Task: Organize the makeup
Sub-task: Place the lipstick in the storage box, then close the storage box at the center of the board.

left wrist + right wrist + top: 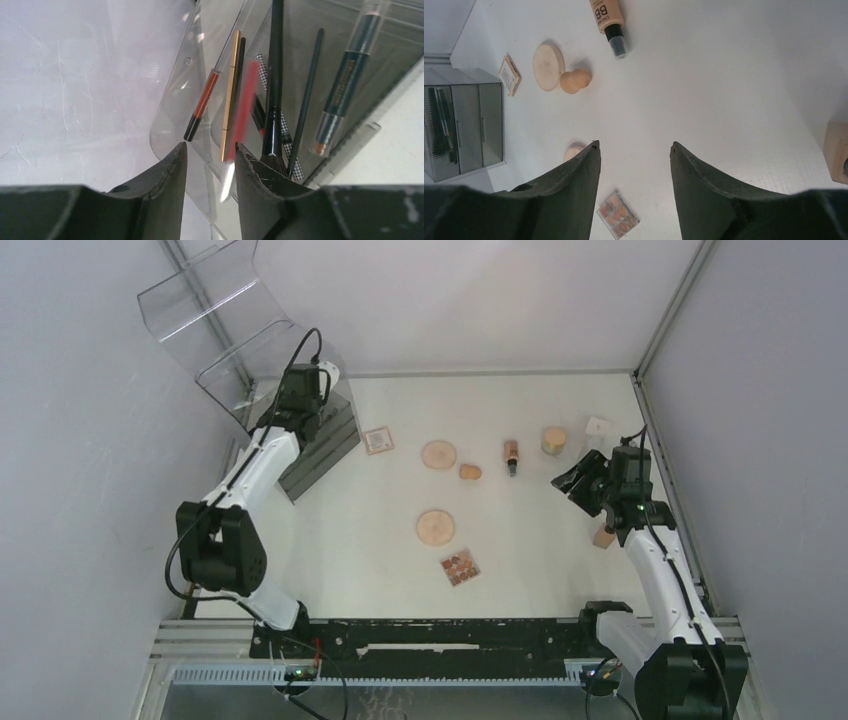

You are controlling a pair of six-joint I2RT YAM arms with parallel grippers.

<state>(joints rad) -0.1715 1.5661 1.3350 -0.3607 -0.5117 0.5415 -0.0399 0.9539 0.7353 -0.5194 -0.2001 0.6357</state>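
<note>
My left gripper (211, 146) (296, 412) hangs open over the clear organizer (250, 350). A blurred red pencil (243, 107) drops from between its fingers, among a gold pencil (230, 95), an orange pencil (202, 102), black brushes (274, 90) and a teal pencil (345, 85) lying in the compartment. My right gripper (634, 143) (572, 483) stands open and empty above the table. On the table lie two peach discs (438, 454) (435, 527), a sponge (470, 472), a tan bottle (511, 455), a jar (553, 441) and two palettes (378, 440) (461, 567).
A grey drawer unit (325, 445) sits below the organizer at the left. A white square (597, 427) lies near the back right, and a beige bottle (603, 537) rests beside my right arm. Walls close the table on three sides.
</note>
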